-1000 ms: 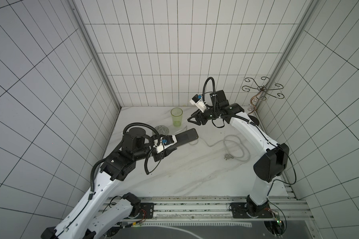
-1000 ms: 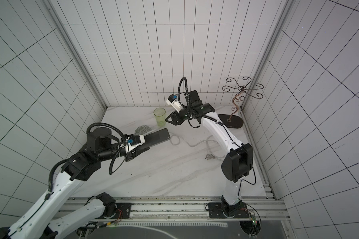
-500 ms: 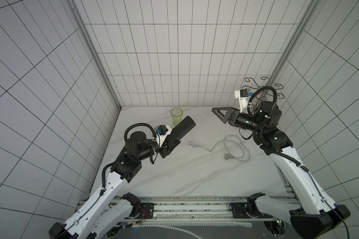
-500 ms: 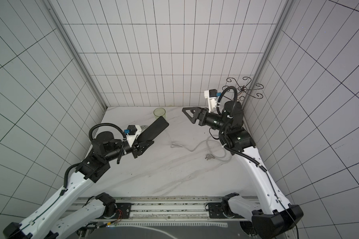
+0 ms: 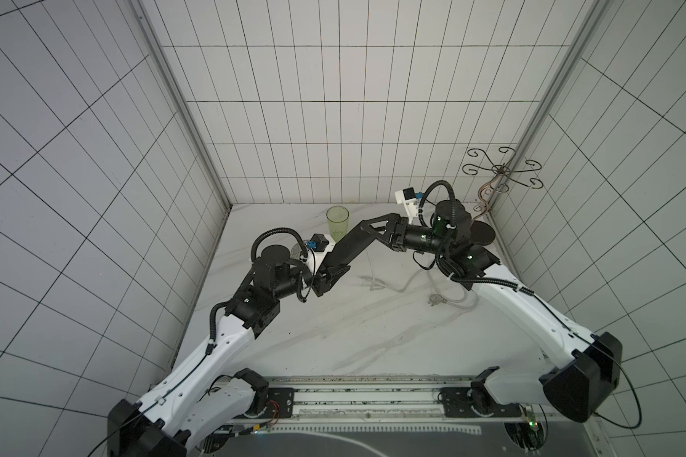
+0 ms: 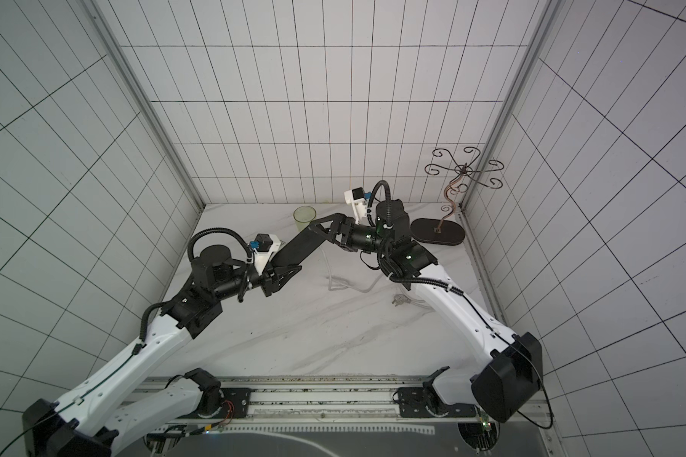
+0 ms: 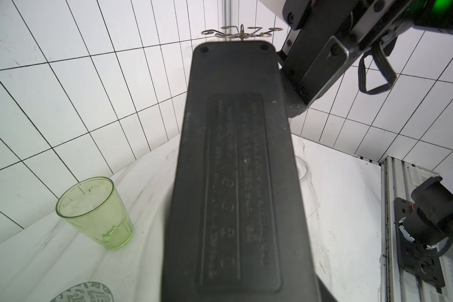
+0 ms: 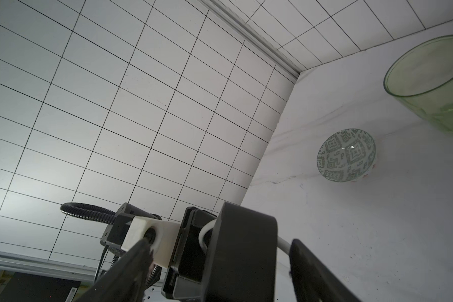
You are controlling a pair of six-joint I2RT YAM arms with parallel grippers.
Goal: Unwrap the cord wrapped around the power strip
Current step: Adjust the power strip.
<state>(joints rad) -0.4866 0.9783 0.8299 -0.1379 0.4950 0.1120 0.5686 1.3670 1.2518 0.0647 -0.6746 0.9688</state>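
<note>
The left tool (image 5: 335, 264) is clamping the power strip (image 5: 351, 247) by its near end, raised above the tabletop (image 5: 353, 336). The right tool (image 5: 367, 231), jaws open, is straddling its far end. The cord (image 5: 373, 277) is trailing loose below. Next, probably: closing squarely to re-grip.

Behind power strip (image 5: 351, 247), cup (image 5: 337, 224) and bowl (image 8: 347, 155); front tabletop (image 5: 353, 336) seemingly open.

Right gripper (image 8: 220, 244) straddles the power strip (image 8: 246, 235) — bowl (image 8: 347, 155), glass (image 8: 429, 86) beyond.

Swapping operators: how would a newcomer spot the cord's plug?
On the marble table, look beside the right arm's white forearm. The small grey plug lies there, ending the pale cord. Robot cables nearby are black and ribbed; this one is light.
</note>
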